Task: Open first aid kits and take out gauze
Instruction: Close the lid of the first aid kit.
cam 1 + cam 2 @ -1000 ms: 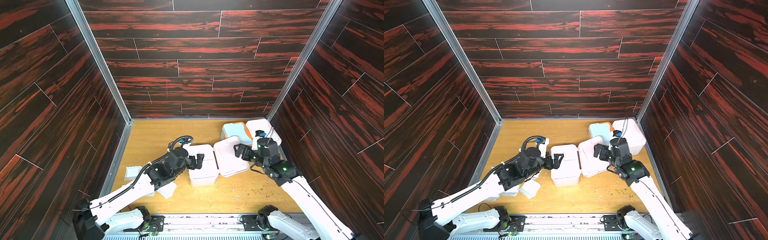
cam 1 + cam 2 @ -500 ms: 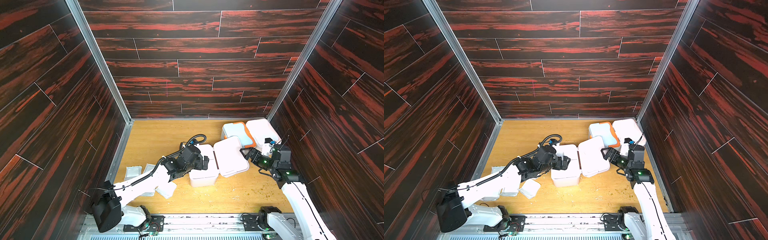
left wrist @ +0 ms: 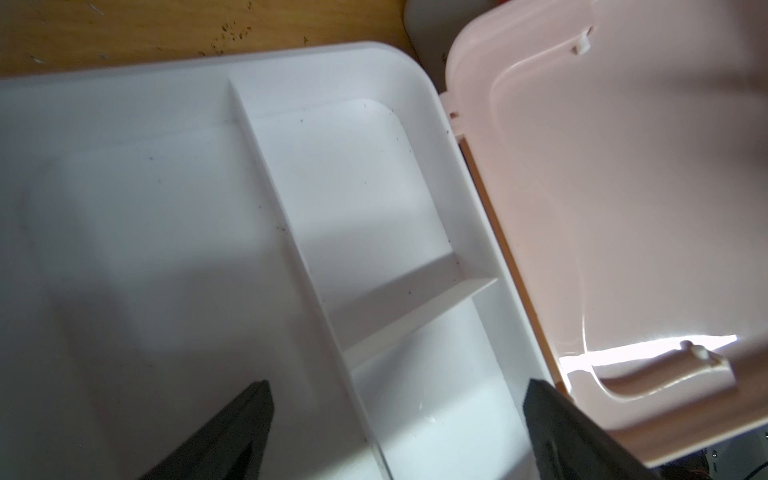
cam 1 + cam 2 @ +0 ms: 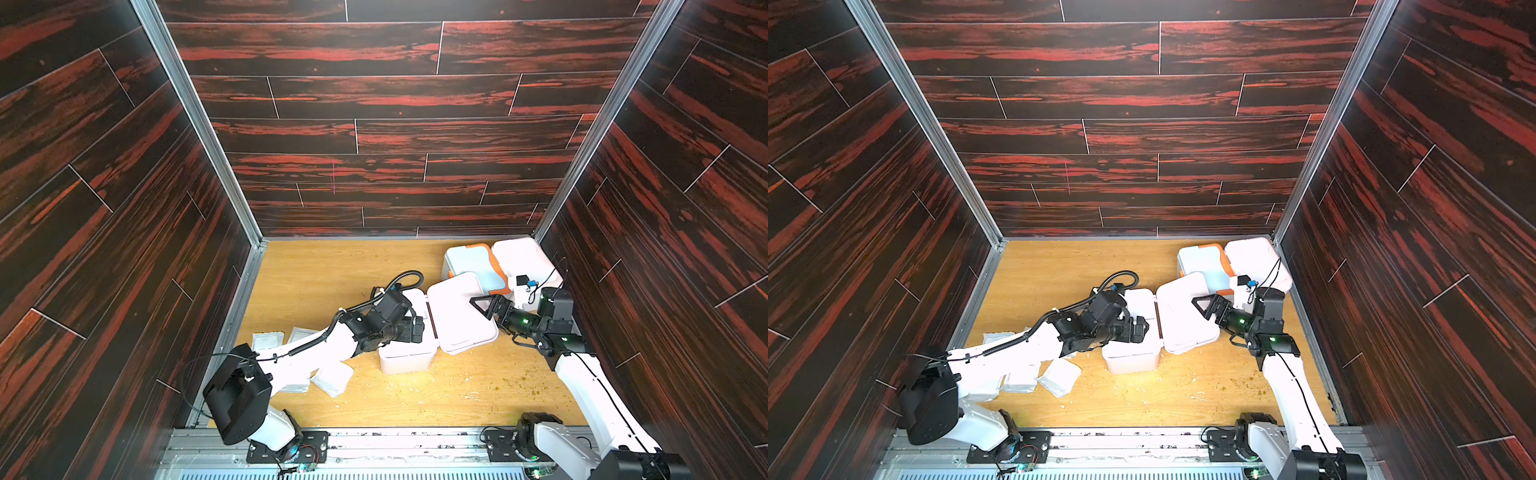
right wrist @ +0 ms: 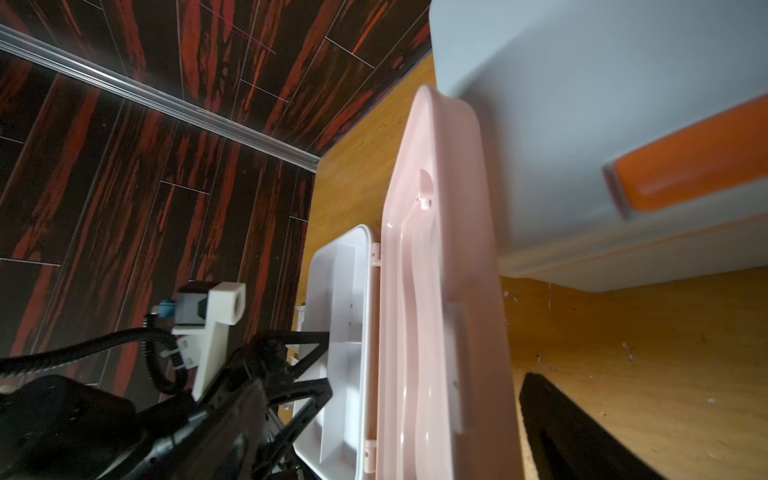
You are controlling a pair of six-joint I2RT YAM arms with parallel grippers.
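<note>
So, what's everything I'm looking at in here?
Open first aid kit: one, white base, pink lid laid back, mid-table.
Pale blue kit: one, orange handle, lid on, far right.
Pinkish-white kit: one, lid on, far right corner.
Gauze packets: several, white, near left.
Crumbs: many, tiny, near side.
Table: one, light wood.
Walls: three, dark red-black planks.
Left pincer: black, open, over the open kit.
Right pincer: black, open, by the pink lid.
</note>
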